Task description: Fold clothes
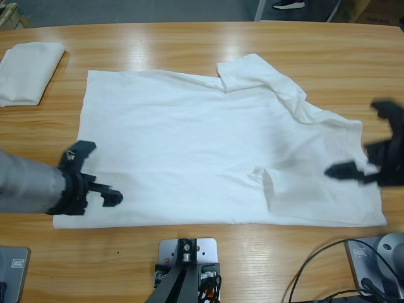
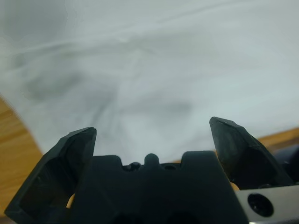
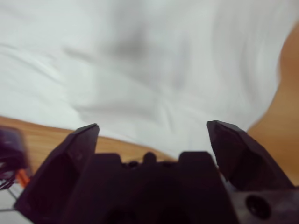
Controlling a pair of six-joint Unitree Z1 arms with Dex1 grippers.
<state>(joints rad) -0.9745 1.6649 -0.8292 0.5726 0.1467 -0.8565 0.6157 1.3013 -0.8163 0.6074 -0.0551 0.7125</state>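
Judging from how things lie, the folding of the large white T-shirt (image 1: 208, 151) has barely begun. It is spread nearly flat across the middle of the wooden table (image 1: 189, 44), its hem end to the left and its sleeves to the right. Only the far sleeve (image 1: 262, 76) is turned and bunched, and a small crease stands near the near sleeve; no clean fold shows in the body. At the table's far left corner a second white garment (image 1: 28, 71) lies already folded into a small packet, well apart from the shirt, so one piece looks finished.

The left gripper (image 1: 95, 173) comes in from the left edge and sits over the shirt's near left corner with its jaws spread; in the left wrist view (image 2: 152, 140) nothing but white cloth lies between them, and nothing is pinched. The right gripper (image 1: 366, 145) enters from the right edge over the shirt's right end, jaws likewise spread and empty, as its wrist view (image 3: 152, 135) also shows.

Whether the left gripper's jaw tips touch the fabric cannot be told; the right gripper's are clear of it. The right gripper is smeared in the high view and runs off the picture's edge. The collar is not visible, so which face of the shirt is up is unclear.
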